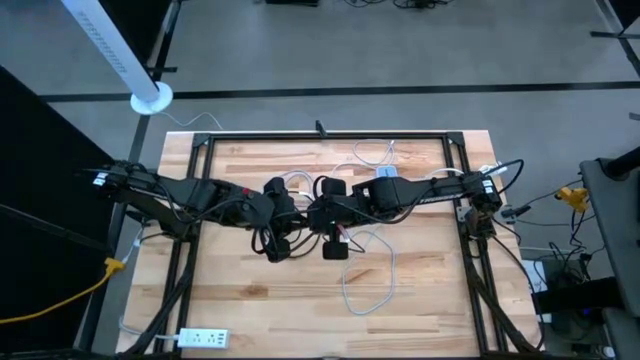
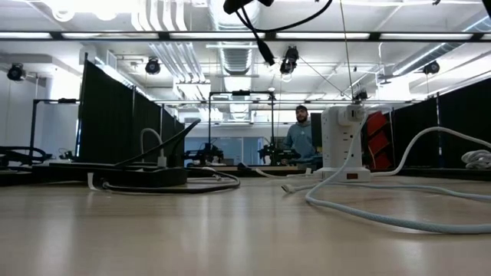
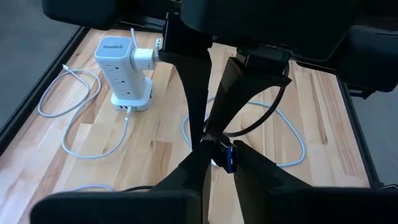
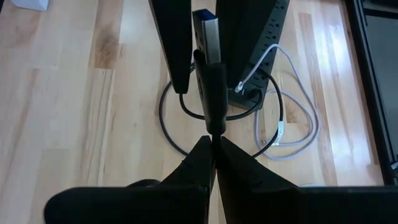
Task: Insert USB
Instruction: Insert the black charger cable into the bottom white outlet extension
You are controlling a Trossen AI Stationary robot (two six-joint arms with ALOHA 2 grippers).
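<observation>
over mid-table the right gripper (image 4: 213, 144) pinches the black cable behind the blue-tipped metal usb plug (image 4: 208, 34), presenting it to the left gripper (image 3: 219, 157), seemingly clamped on its tip.

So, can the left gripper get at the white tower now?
Probably not: the left gripper and right gripper both grip the plug, and the right arm lies across the way to the tower.
</observation>
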